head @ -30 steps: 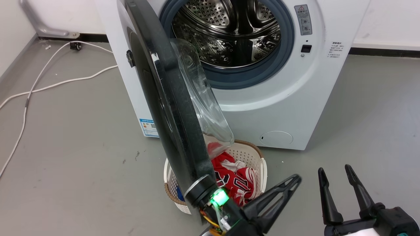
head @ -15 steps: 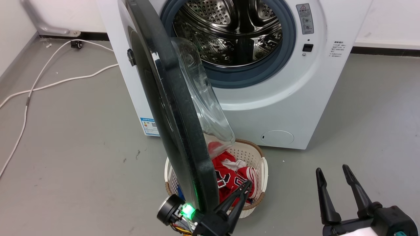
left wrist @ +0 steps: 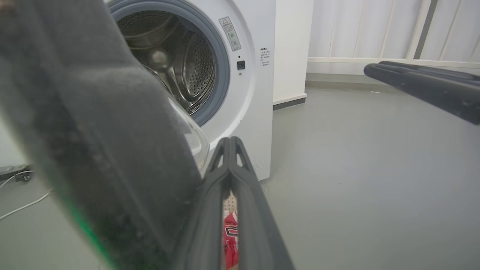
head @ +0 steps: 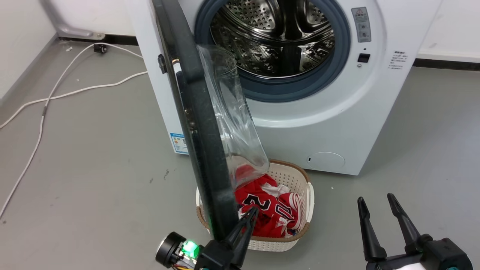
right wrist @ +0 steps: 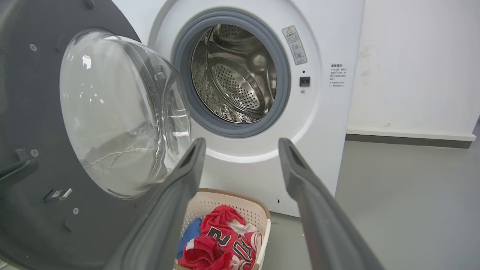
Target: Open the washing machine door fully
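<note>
White basket (head: 270, 244) beneath door (head: 202, 150), red jersey (head: 270, 210) inside

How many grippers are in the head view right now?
2. Left gripper, jaws shut, at bottom centre beside the washing machine door rim; right gripper, jaws open, at lower right.

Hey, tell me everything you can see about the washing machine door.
The washing machine door is a round panel with a wide, dusty black rim and a bulging clear glass bowl; its inner face looks grey plastic with screws and a latch. It stands swung out from the washing machine, edge-on to the head camera, hinged on that view's left. The left gripper, fingers together, rests against its lower inner edge.
</note>
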